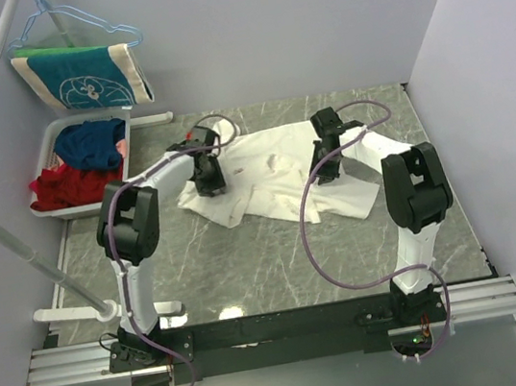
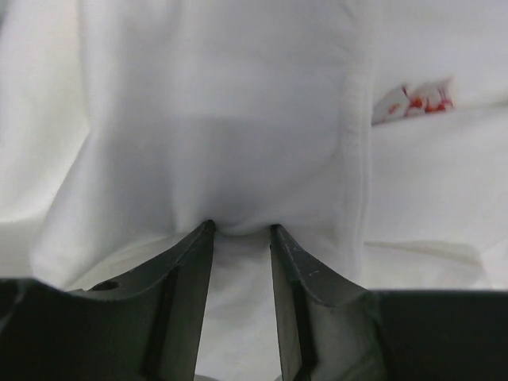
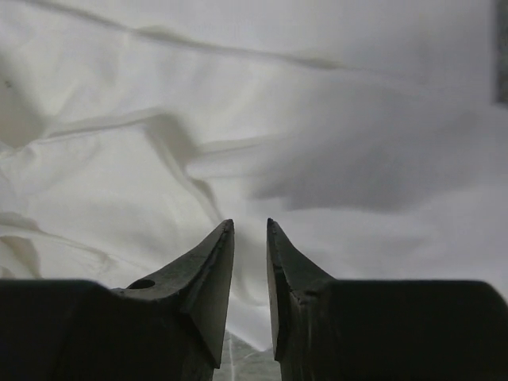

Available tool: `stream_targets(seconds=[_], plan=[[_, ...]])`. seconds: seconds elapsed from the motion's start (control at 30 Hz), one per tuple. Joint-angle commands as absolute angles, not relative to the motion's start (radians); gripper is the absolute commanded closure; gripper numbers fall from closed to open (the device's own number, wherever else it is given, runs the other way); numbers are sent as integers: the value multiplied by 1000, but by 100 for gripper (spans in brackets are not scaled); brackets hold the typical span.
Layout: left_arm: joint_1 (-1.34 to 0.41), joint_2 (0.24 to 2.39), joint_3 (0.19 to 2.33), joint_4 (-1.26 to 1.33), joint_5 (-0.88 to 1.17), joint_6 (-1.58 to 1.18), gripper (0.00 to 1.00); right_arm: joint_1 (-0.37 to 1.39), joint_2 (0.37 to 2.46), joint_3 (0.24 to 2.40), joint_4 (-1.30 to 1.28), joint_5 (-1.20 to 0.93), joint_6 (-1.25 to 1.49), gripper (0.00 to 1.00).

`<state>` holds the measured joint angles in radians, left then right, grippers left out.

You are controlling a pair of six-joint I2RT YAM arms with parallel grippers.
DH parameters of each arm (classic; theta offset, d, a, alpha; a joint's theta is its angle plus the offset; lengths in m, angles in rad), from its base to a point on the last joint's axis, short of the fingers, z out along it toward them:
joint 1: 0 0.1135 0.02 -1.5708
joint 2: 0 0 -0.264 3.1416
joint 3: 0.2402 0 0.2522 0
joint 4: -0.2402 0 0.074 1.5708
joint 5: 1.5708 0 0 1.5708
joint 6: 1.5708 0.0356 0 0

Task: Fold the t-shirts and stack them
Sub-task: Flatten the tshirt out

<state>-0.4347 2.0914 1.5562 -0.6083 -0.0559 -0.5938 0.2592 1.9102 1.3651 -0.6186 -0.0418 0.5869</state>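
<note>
Cream-white cloth, item one: the t-shirt [image 1: 269, 167], crumpled and spread across the middle of the grey marbled table [image 1: 249, 262], under both my grippers.

Item two: my left gripper [image 1: 209, 183], down on the shirt's left part. The jaws are partway apart. A raised fold of the white cloth is pushed in between the fingertips [image 2: 208, 232], and a stitched hem runs down just to its right. Whether the fold is truly pinched I cannot tell. A small red-printed patch [image 2: 413, 101] shows beyond the hem.

Item three: my right gripper [image 1: 325, 171], over the shirt's right part. The jaws are a narrow slit apart with nothing between them. Wrinkled cloth lies ahead of the tips, and a sliver of table shows beneath.

Item four: white basket [image 1: 62, 126] at the table's far left, holding a red garment [image 1: 63, 188] and a blue garment [image 1: 95, 142].

Item five: teal-and-cream cloth [image 1: 76, 79], hanging behind the basket.
</note>
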Motion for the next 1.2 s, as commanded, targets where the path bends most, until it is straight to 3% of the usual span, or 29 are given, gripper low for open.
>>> stream_targets(seconds=[0.0, 0.17, 0.57, 0.83, 1.17], plan=[[-296, 2068, 1525, -692, -178, -601, 58, 255, 1940, 1373, -634, -41, 595, 69], [-233, 2114, 1598, -710, -175, -583, 59, 255, 1985, 1393, -649, -57, 589, 69], [-170, 2324, 2002, -810, -222, -563, 57, 256, 2077, 1468, -718, -35, 575, 74], [-205, 2050, 1766, -709, -170, -515, 43, 256, 2043, 1451, -672, -38, 594, 74], [-400, 1830, 1533, -706, -8, -563, 45, 265, 2031, 1436, -657, -38, 589, 74]])
